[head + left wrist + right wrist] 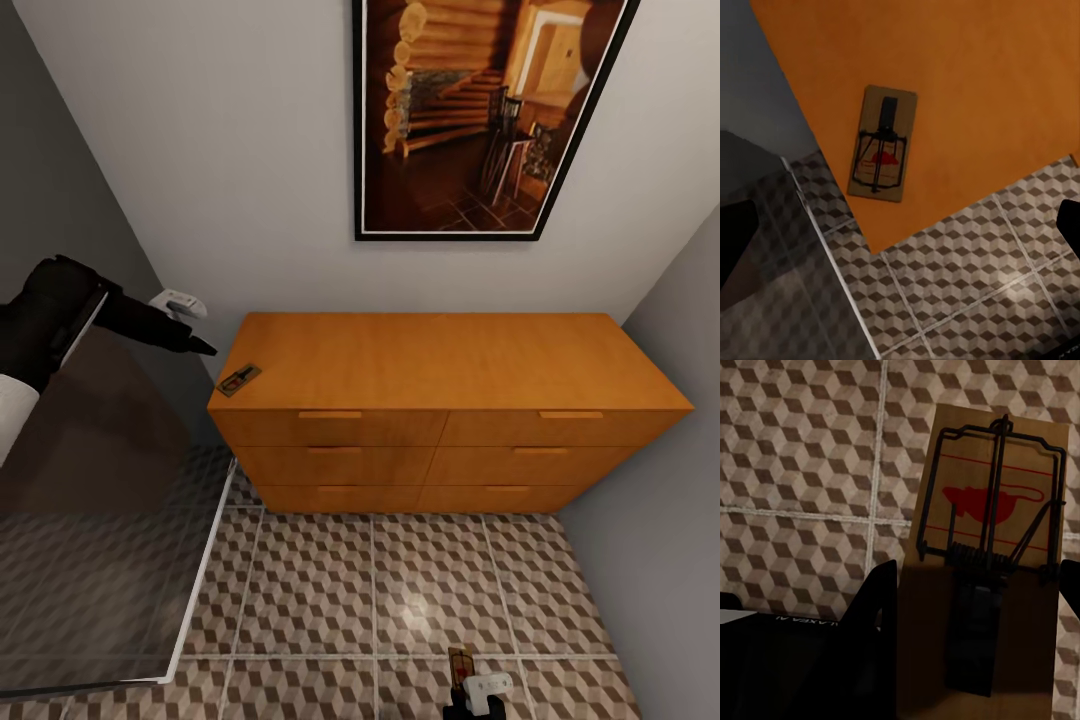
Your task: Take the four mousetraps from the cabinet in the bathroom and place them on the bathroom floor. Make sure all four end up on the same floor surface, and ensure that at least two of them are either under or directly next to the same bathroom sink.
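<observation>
At the left of the head view your left gripper (205, 347) hovers beside the cabinet (440, 370), just above a mousetrap (239, 379) lying at the top's left corner; its fingers (1071, 225) stand wide apart, touching nothing. At the bottom right, your right gripper (470, 690) has its fingers (874, 607) closed on a second mousetrap (994, 532) above the bathroom floor (400, 600).

White wall (200, 150), framed picture (490, 110) (cabin, perhaps).

Cabinet (420, 365): smooth matt wood. Mousetrap (994, 547): wood w/ dark metal wire. Floor tiles (400, 590) prob. glossy.
</observation>
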You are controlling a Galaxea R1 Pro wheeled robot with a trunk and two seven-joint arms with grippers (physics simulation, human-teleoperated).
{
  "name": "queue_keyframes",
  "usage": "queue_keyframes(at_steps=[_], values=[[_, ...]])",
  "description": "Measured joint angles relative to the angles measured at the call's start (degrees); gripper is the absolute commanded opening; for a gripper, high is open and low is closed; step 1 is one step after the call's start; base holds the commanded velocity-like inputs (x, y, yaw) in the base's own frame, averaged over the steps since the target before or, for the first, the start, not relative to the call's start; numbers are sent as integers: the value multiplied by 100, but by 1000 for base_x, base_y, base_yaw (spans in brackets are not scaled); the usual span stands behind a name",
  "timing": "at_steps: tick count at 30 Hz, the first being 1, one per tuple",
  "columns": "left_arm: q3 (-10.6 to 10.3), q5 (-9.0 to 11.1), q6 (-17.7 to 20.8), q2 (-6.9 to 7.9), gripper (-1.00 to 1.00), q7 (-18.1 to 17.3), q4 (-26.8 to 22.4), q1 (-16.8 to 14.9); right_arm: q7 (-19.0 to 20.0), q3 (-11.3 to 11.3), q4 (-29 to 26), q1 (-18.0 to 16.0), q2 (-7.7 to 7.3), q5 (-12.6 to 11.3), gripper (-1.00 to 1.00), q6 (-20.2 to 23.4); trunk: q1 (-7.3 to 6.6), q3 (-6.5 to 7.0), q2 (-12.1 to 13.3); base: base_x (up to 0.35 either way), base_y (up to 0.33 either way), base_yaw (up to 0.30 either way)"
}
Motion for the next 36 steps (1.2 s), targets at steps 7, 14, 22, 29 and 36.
queue_keyframes(at_steps=[7,14,22,29,36], values=[[-2,-92,6,-96,100,294,0,0,0,0,3,0,0,0,-100,0,0,0,0,0,0,0],[-1,-116,13,-120,100,470,0,0,0,0,1,0,0,0,-100,0,0,0,0,0,0,0],[-1,-127,8,-123,100,501,7,0,0,0,2,0,0,0,-100,0,0,0,0,0,0,0],[-11,-211,12,-130,100,499,-5,6,0,0,2,0,0,0,-100,0,0,0,0,0,0,0],[-17,-245,13,-132,100,490,-15,8,0,0,2,0,0,0,-100,0,0,0,0,0,0,0]])
